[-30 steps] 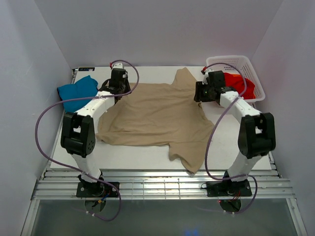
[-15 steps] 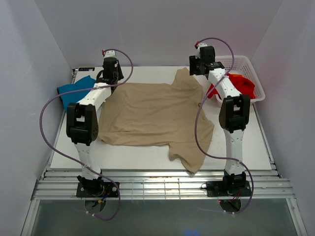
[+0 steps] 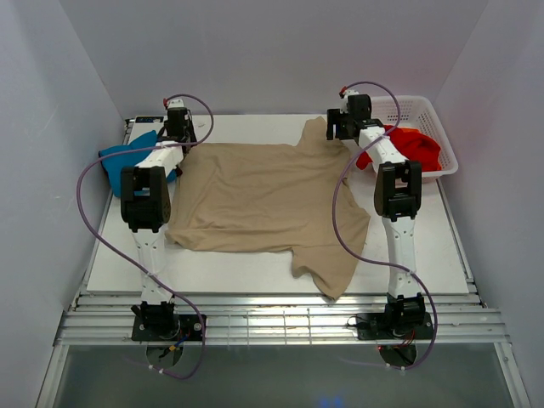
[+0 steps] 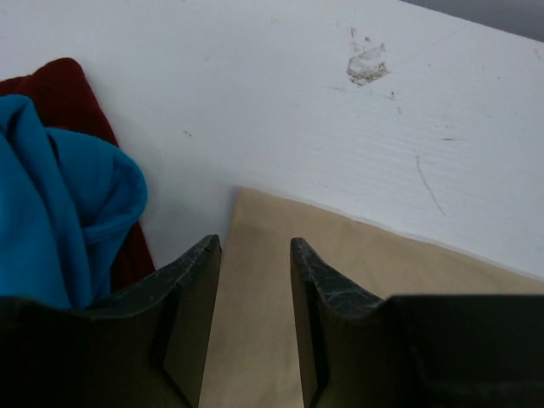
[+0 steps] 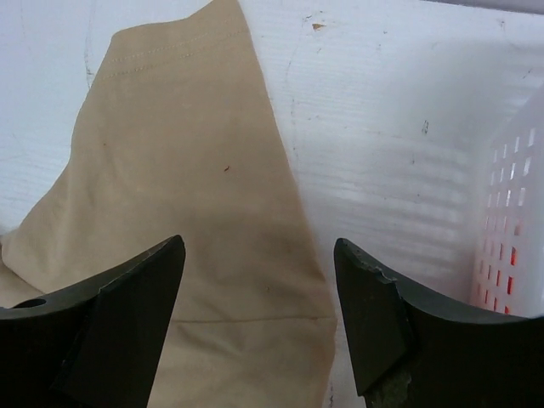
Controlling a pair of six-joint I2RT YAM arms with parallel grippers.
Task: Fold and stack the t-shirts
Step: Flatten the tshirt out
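Note:
A tan-beige t-shirt [image 3: 272, 200] lies spread flat on the white table [image 3: 425, 246]. My left gripper [image 3: 180, 136] hovers over its far left corner; in the left wrist view its fingers [image 4: 200, 280] stand a little apart, open [image 4: 255, 242], with flat tan cloth [image 4: 255, 323] under the gap. My right gripper [image 3: 337, 134] is wide open [image 5: 259, 242] above the far sleeve [image 5: 187, 170], holding nothing. A teal-blue t-shirt [image 3: 119, 161] [image 4: 59, 195] lies bunched at the far left on a dark red one [image 4: 68, 93]. A bright red t-shirt [image 3: 415, 144] sits in the basket.
The white lattice basket [image 3: 421, 109] stands at the far right corner, its wall [image 5: 514, 229] close beside my right fingers. Grey walls enclose the table on three sides. One sleeve of the tan shirt hangs toward the table's front edge [image 3: 327, 280].
Both arms have stretched toward the far edge of the table. The right jaws have opened wide; the left jaws have parted a little.

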